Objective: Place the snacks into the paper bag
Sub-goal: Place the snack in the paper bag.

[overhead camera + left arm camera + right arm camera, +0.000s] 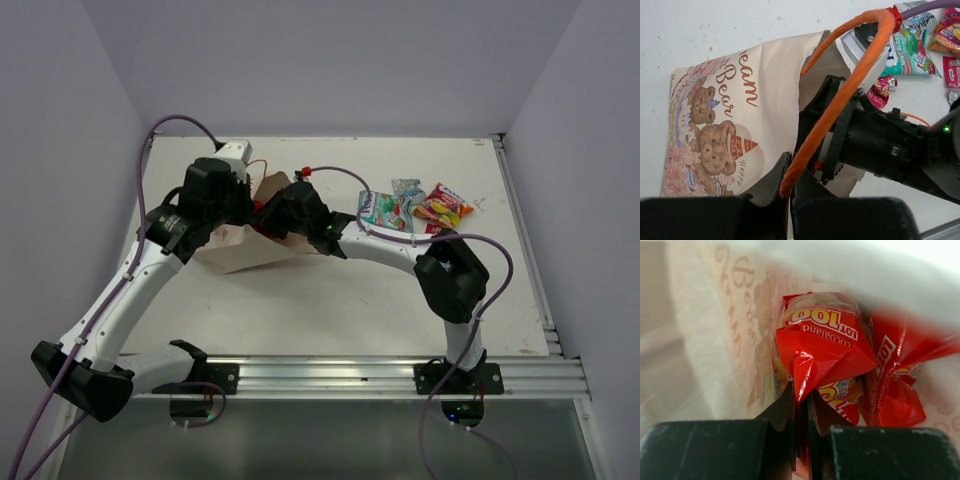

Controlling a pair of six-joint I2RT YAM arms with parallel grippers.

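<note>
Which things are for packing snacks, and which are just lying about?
For the job: cream paper bag with bear print, its orange cord handle, shiny red plastic packet, teal-white plastic packet, multicoloured packets.
Just there: purple cables, silver metal rail.

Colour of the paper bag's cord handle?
The twisted cord handle is orange; best seen in the left wrist view.

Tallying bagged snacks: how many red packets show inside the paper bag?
2: one red packet pinched in the right claw, the other just right of it. More may be hidden.
</note>
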